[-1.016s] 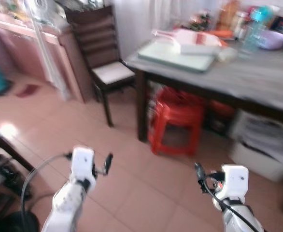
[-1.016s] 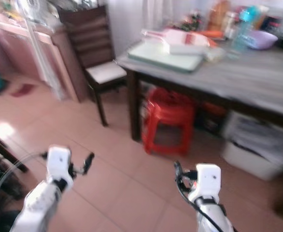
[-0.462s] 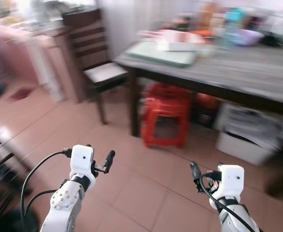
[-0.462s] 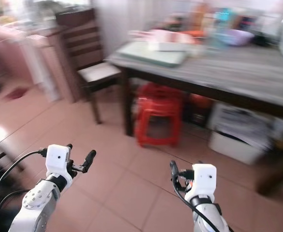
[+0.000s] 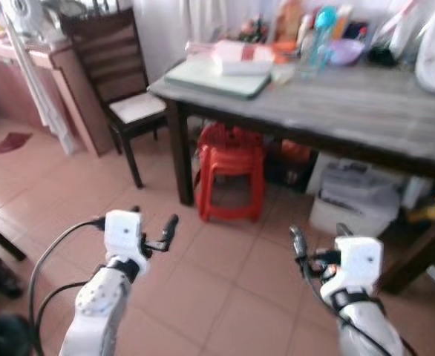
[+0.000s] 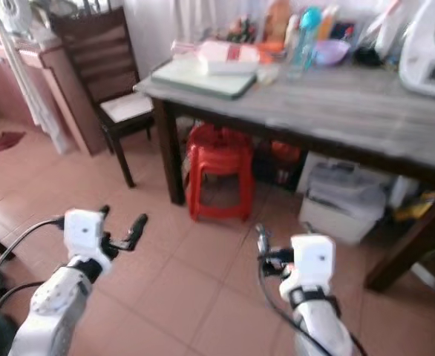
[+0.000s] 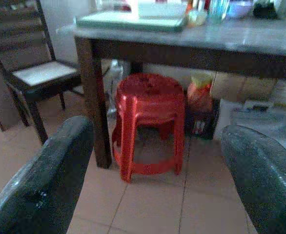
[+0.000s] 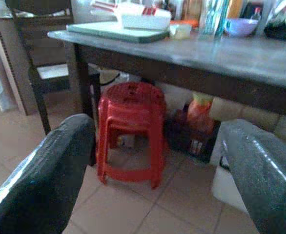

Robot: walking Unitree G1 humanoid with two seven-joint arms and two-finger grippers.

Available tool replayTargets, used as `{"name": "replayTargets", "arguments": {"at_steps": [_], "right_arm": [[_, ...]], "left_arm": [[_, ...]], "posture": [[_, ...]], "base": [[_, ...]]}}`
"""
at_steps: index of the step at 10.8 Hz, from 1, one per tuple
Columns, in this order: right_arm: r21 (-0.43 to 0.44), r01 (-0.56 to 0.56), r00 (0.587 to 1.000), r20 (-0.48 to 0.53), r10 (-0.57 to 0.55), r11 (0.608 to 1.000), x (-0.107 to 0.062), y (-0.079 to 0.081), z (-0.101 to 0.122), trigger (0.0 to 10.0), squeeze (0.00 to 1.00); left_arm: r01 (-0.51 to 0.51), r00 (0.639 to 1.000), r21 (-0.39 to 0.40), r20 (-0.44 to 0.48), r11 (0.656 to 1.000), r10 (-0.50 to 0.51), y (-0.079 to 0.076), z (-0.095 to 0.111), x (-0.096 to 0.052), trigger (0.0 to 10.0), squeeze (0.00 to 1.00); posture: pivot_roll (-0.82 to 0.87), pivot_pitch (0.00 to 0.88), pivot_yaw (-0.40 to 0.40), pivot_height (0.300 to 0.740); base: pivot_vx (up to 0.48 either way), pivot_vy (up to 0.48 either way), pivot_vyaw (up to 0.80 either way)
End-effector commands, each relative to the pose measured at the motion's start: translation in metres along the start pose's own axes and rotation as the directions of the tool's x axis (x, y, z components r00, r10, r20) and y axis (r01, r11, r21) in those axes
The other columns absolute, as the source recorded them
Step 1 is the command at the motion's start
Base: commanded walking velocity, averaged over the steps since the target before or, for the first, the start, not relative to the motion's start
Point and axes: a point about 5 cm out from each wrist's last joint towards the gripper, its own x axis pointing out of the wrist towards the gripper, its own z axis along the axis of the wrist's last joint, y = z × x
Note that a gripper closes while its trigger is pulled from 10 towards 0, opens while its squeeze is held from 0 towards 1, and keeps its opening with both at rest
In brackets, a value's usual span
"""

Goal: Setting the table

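The table [image 5: 366, 111] is what I am here to set, a long grey-topped one with dark legs, and it stands ahead of me across the tiled floor [image 5: 217, 274]. Its top already carries a pale green tray [image 5: 217, 74] at the end nearest the chair, a white box with a red band [image 5: 240, 58] resting on that tray, and behind these a cluster of bottles and a purple bowl [image 5: 347, 50] along the table's far edge (too blurred for me to name each one). Under the table sits a red plastic stool [image 5: 231, 174], beside a white storage bin [image 5: 355, 200]. A dark wooden chair [image 5: 117, 81] stands just beside the table's tray end.

My left gripper [image 7: 153, 165] and my right gripper [image 8: 153, 161] are both held out in front of me, well short of the table, each with its fingers spread wide and nothing between them.

I judge I am in the approach step: nothing is picked up yet. The next move calls for closing in on the table's near edge without kicking the stool, then choosing which item to take first.
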Motion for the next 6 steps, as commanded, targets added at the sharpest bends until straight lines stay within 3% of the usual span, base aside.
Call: {"name": "replayTargets", "arguments": {"at_steps": [1,6], "right_arm": [[-0.031,0.034,0.999,0.009,-0.034,0.999,-0.003,-0.007,0.003,10.0,0.0],[-0.051,0.147,0.989,0.015,-0.146,0.988,0.004,-0.017,0.003,10.0,0.0]], "left_arm": [[0.001,1.0,-0.006,0.004,1.0,-0.001,-0.004,0.001,0.0,10.0,0.0],[-0.014,1.0,-0.001,-0.003,1.0,0.014,-0.002,-0.001,-0.003,10.0,0.0]], "posture": [[0.02,0.042,0.021,0.74],[0.04,0.035,0.01,0.74]], "base": [[0.0,-0.48,0.0],[0.0,-0.48,0.0]]}}
